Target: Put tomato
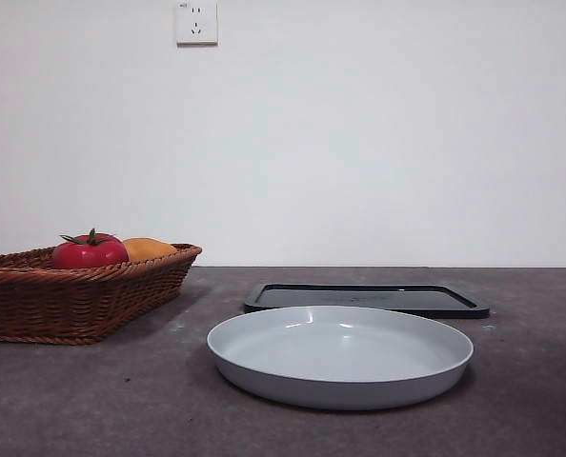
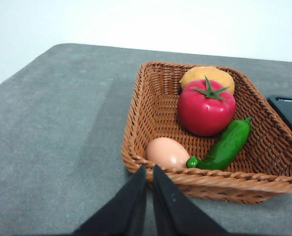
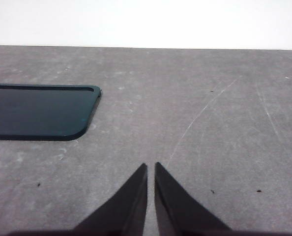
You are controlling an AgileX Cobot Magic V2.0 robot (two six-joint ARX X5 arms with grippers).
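Tomato: the red tomato (image 2: 206, 109) with its green stem lies in the basket (image 2: 151, 108), out past the tips of the left gripper (image 2: 149, 169). It touches the yellow fruit (image 2: 205, 74) behind it and the green pepper (image 2: 227, 144) beside it.
Egg: the egg (image 2: 167, 152) lies in the basket corner nearest the left gripper, just beyond its tips.
Left gripper: its two black jaws are pressed close together with only a thin slit between them. It holds nothing. It hangs over the table (image 2: 57, 128) just outside the basket's near rim.
Right gripper: the right gripper (image 3: 151, 167) has its jaws pinched together too, and it holds nothing. It sits over bare gray table, and the black tray (image 3: 38, 112) is off to one side, apart from it.
Plate: the gray plate (image 1: 340, 354) sits on the table in front of the black tray, beside the basket. No arm shows in the front view.
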